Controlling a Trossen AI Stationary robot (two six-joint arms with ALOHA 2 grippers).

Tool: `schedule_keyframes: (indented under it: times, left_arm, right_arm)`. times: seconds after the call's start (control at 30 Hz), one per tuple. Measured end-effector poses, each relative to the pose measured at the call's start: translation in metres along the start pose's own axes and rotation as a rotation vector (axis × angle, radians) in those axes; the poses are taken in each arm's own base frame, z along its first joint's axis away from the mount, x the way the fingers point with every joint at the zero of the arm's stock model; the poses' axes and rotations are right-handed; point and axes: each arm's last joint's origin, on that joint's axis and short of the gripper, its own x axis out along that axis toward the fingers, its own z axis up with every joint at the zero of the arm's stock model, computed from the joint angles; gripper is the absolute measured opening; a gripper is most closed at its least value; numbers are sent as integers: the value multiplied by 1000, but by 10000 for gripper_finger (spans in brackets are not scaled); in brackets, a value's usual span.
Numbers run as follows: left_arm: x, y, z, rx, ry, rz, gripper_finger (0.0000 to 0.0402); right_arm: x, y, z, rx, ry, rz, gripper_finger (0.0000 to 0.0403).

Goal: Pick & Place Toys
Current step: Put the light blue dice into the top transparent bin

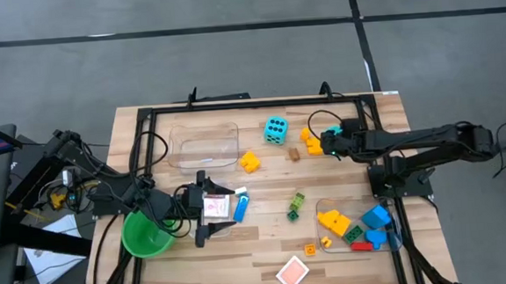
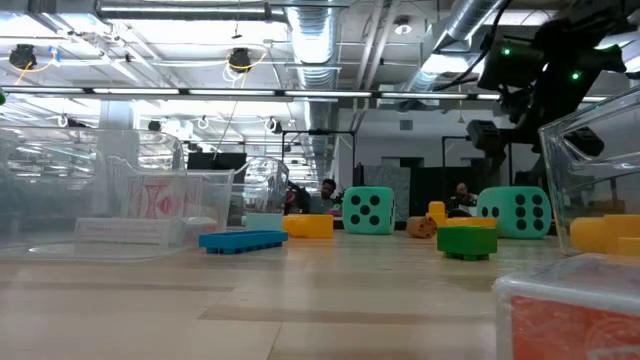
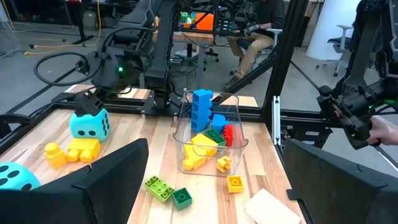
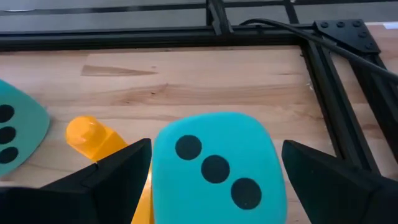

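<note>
On the left we see the left tool [image 1: 206, 207] with fingers spread wide, holding nothing, above a clear bin [image 1: 217, 206] with cards, beside the green cup [image 1: 145, 234]. One cyan die [image 1: 275, 129] stands free on the worktop [image 1: 268, 247]. On the right, the right tool [image 4: 211, 180] is wide open above the second die [image 4: 217, 168], by orange bricks [image 1: 310, 140].
</note>
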Motion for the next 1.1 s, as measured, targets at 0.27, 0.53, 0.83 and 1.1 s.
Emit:
schedule_keyframes:
  times: [0.27, 0.53, 0.83, 1.1]
  left_arm:
    - [0, 0, 0, -3, 0, 0, 369]
    - [0, 0, 0, -11, 1, 0, 369]
    - [0, 0, 0, -11, 1, 0, 369]
    - [0, 0, 0, -11, 1, 0, 369]
  right_arm:
    - [3, -3, 3, -10, 3, -31, 353]
    - [3, -2, 3, -24, 6, -21, 353]
    - [16, -7, -9, 6, 17, 7, 353]
    - [21, -12, -18, 39, -12, 99, 353]
